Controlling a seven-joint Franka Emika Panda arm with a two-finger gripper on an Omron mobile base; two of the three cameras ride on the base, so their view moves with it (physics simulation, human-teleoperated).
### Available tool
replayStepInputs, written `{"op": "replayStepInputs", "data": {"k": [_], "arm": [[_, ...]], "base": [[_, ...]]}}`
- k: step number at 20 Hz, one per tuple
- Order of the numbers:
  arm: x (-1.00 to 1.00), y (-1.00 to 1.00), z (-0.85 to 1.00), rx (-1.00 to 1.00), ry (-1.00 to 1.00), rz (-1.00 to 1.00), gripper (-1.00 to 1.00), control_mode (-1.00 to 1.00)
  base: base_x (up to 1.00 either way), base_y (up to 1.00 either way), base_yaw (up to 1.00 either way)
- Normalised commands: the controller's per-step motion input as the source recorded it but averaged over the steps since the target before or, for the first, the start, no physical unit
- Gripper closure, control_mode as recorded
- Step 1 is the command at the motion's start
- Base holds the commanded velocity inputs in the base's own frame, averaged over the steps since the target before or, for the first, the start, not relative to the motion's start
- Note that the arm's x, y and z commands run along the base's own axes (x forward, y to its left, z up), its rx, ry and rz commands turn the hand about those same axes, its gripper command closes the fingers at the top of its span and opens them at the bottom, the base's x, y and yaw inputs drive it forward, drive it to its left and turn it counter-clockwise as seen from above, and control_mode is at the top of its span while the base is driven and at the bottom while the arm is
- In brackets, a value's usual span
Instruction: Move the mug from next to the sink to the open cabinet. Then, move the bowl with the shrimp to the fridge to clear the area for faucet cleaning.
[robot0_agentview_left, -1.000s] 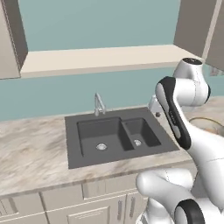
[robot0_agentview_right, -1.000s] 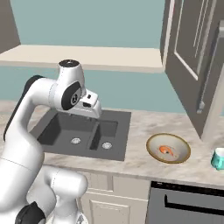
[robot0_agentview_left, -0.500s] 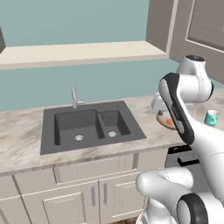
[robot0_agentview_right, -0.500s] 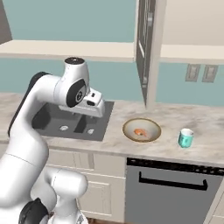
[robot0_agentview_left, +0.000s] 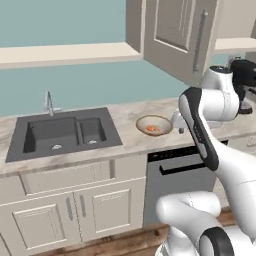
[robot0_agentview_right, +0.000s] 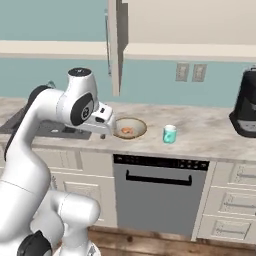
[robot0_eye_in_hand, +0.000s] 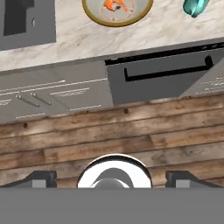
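Mug (robot0_agentview_right: 170, 134) stands upright on the worktop (robot0_agentview_right: 210, 135), well apart from the sink (robot0_agentview_left: 60, 132) and just right of the bowl (robot0_agentview_right: 128, 127), roughly midway between the front and back edges. In the hand view it shows as a teal shape (robot0_eye_in_hand: 195, 5) at the top right, cut by the frame. The bowl holds the shrimp (robot0_agentview_left: 152, 129) and sits about midway between the front and back edges above the dishwasher (robot0_agentview_right: 157, 192). The open cabinet (robot0_agentview_left: 180, 35) hangs above and behind the bowl, its door swung out edge-on over the worktop.

Risk, as a judgement: the bowl lies between the arm and the mug, so a low reach across could clip its rim and shove it toward the front edge. The open door hangs close overhead, and a lift toward the shelf could strike it with the mug or the wrist. The mug is small and glossy, so an off-centre grip might tip it or let it slip.

The arm rises from the base, folds at the elbow, and carries the hand out in front of the worktop edge, left of the bowl. The gripper (robot0_agentview_right: 102, 131) points down toward the wooden floor (robot0_eye_in_hand: 131, 135), not at the mug. The fingers (robot0_eye_in_hand: 41, 178) show well apart at the bottom of the hand view, released and holding nothing.
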Motion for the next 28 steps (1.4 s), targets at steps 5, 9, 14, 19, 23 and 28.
{"op": "replayStepInputs", "data": {"k": [5,9,14,19,23,28], "arm": [[0.0,0.0,0.0,0.0,0.0,0.0,-1.0,1.0],[0.0,0.0,0.0,0.0,0.0,0.0,-1.0,1.0],[0.0,0.0,0.0,0.0,0.0,0.0,-1.0,1.0],[0.0,0.0,0.0,0.0,0.0,0.0,-1.0,1.0],[0.0,0.0,0.0,0.0,0.0,0.0,-1.0,1.0],[0.0,0.26,-0.62,-0.05,-0.01,-0.1,-1.0,-1.0]], "base": [[0.01,-1.0,-0.07],[0.39,-0.94,-0.01],[0.89,-0.09,0.0],[0.77,0.0,0.0],[0.19,0.0,0.0],[0.0,0.02,0.0]]}}
